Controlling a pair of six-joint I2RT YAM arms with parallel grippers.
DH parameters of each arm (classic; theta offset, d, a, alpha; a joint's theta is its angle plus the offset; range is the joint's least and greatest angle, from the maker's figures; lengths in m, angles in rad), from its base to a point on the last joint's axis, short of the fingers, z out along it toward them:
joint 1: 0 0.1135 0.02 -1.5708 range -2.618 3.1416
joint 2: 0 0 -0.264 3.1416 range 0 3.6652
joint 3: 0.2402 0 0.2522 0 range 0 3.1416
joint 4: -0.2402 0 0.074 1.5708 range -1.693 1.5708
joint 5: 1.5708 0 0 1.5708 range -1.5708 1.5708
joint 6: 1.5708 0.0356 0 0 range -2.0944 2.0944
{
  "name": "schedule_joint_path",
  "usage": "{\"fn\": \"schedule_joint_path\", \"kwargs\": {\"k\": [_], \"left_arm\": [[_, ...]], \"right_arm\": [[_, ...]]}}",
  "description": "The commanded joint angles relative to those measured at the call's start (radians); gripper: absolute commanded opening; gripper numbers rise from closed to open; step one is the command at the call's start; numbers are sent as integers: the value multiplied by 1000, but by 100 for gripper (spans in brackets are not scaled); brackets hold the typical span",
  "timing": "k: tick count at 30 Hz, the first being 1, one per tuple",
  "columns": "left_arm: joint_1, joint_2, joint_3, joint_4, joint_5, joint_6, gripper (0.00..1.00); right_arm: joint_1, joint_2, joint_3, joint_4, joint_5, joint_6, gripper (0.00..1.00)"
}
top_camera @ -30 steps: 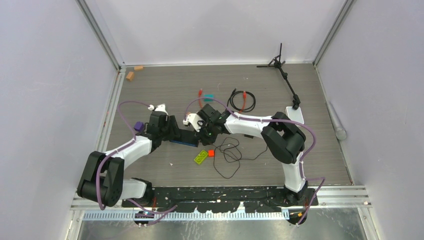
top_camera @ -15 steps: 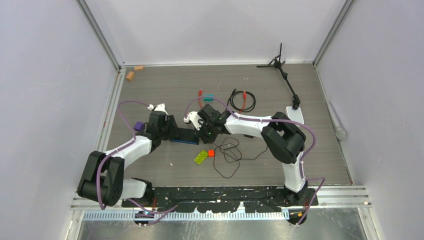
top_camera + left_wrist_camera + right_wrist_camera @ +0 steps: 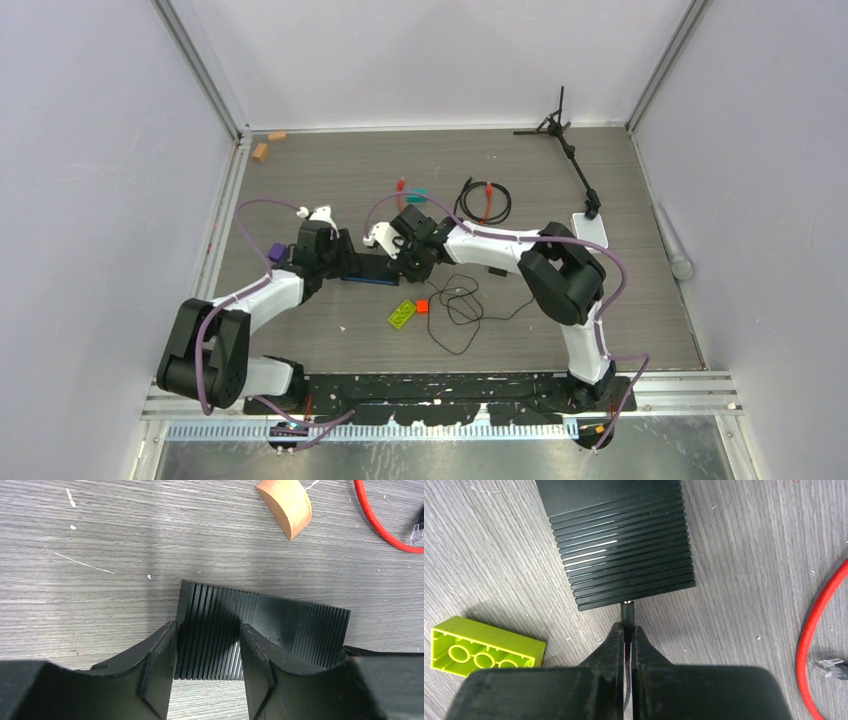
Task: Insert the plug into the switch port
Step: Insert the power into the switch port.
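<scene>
The switch (image 3: 621,540) is a black ribbed box lying flat mid-table (image 3: 372,268). My right gripper (image 3: 627,627) is shut on a black barrel connector (image 3: 627,611) of a thin black wire, whose tip touches the switch's right end. The plug (image 3: 830,666), a clear tip on the red cable (image 3: 819,625), lies loose on the table to the right, held by nothing. My left gripper (image 3: 207,630) is partly closed, its fingers (image 3: 160,655) over the switch's (image 3: 265,625) left end, gripping it. The port itself is hidden.
A lime brick (image 3: 484,647) lies on the near side of my right gripper, with a small red block (image 3: 422,306) beside it. Black wire loops (image 3: 455,305) trail toward the near edge. A wooden half-disc (image 3: 287,505) lies beyond the switch. A black stand (image 3: 565,150) is far right.
The left jaws have narrowed a little. My right gripper and the switch's right end have shifted slightly toward the far side of the table. The right grip is unchanged.
</scene>
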Motion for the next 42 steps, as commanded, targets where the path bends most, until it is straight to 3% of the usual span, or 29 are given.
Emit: {"fn": "schedule_joint_path", "kwargs": {"k": [1,37,42], "left_arm": [[-15,18,18,20,115,-4,48],[-33,37,27,34,150,17,47],[-33,24,28,9,95,10,47]], "right_arm": [[21,9,105,114,-21,-27,1],[74,90,286,216,-34,0,1],[78,55,186,204,1,-20,0]]}}
